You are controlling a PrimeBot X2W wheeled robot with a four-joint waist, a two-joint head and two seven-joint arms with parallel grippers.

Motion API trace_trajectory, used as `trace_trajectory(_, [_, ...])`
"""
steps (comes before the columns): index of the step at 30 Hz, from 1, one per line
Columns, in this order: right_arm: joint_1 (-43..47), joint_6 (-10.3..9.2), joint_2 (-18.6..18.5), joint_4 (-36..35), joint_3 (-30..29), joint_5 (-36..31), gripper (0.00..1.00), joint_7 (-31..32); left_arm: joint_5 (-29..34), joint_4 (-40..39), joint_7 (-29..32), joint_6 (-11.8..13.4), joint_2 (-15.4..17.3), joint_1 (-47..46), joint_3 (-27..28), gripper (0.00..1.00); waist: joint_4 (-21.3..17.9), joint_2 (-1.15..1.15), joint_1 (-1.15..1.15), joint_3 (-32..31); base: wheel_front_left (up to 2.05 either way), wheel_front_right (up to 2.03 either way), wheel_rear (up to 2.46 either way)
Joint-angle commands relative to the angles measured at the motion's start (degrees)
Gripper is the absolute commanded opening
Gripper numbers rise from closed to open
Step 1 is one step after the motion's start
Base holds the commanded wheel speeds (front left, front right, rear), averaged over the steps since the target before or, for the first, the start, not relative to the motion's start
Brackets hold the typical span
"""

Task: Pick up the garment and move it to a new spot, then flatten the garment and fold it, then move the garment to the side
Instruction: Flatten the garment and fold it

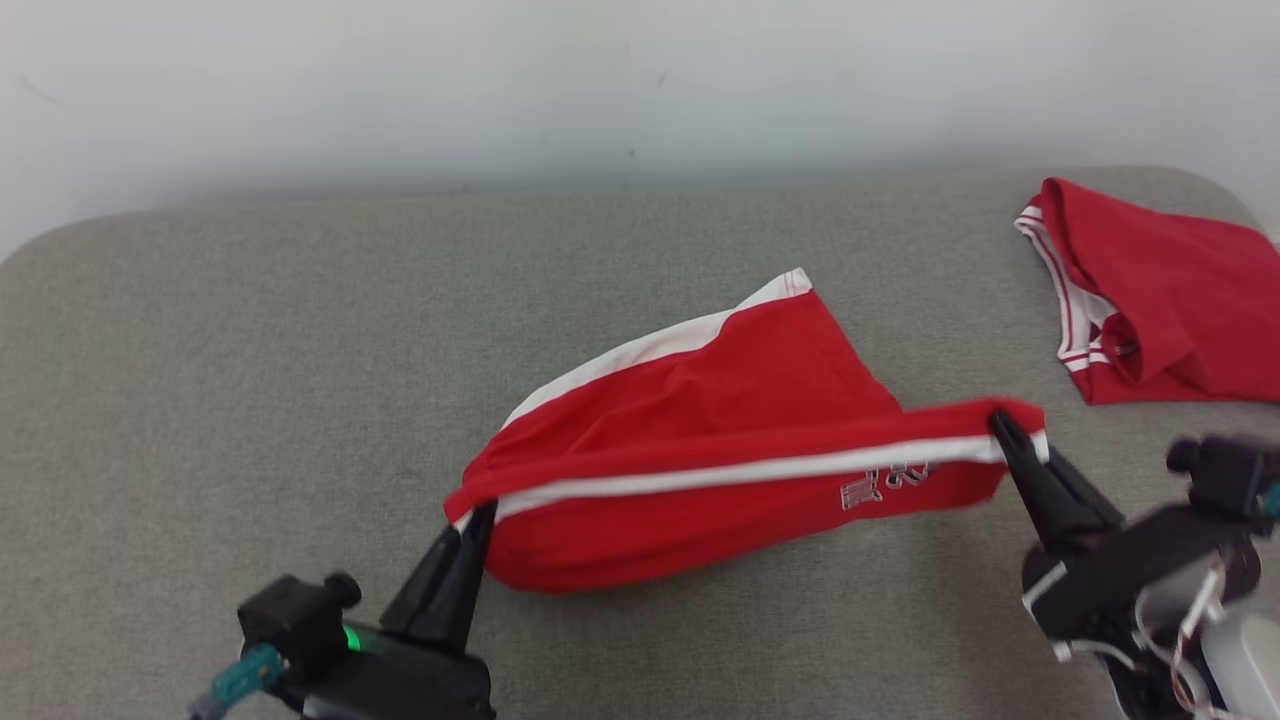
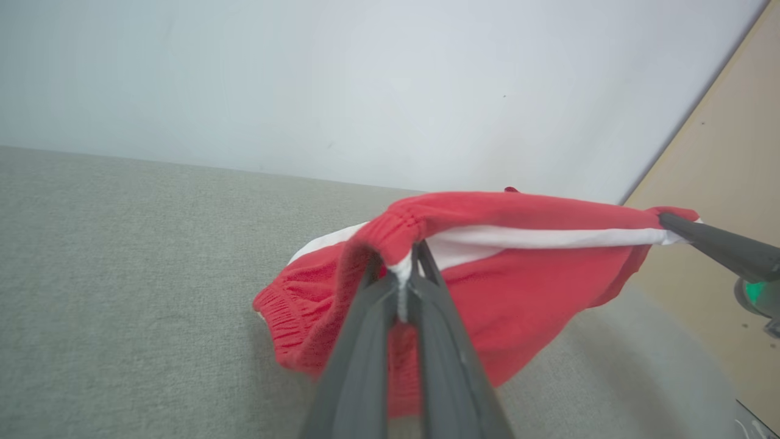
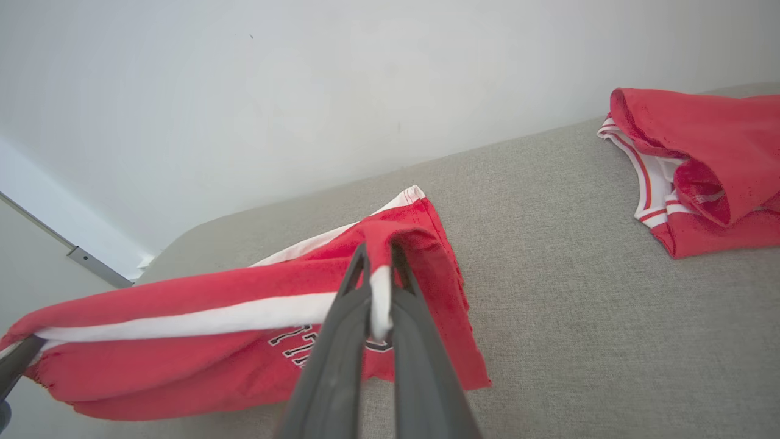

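Looks like fold step: left gripper [image 1: 470, 520] and right gripper [image 1: 1003, 425] both clamped on red fabric shorts [image 1: 720, 420], striped edge lifted, rest on grey upholstered surface [image 1: 250, 350]. Next: carry edge over, lay flat

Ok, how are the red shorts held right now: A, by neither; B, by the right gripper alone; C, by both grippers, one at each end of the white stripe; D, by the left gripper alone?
C: the left gripper pinches the red shorts at the waistband end, the right gripper at the hem end.
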Motion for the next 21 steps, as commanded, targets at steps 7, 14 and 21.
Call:
trace_trajectory(7, [-16.3, -0.17, 1.6, 11.7, 2.2, -2.2, 0.00, 1.6, -2.6, 7.4, 0.0, 0.1, -2.2, -9.3, 0.2, 0.00, 2.7, 0.00, -0.01, 4.9, 0.00, 0.00, 0.00])
trace_trajectory(14, [-31.9, -0.17, 4.3, 29.2, 3.3, -3.9, 0.00, -0.7, -3.5, 14.7, 0.0, 0.1, -3.2, -18.2, -1.7, 0.00, 4.5, 0.00, -0.01, 10.4, 0.00, 0.00, 0.00])
trace_trajectory(21, [-42.6, -0.17, 6.8, 44.2, 6.8, -5.9, 0.00, -5.2, -3.5, 19.9, 0.0, 0.1, -4.0, -22.6, -1.7, 0.00, 5.0, 0.00, -0.01, 12.9, 0.00, 0.00, 0.00])
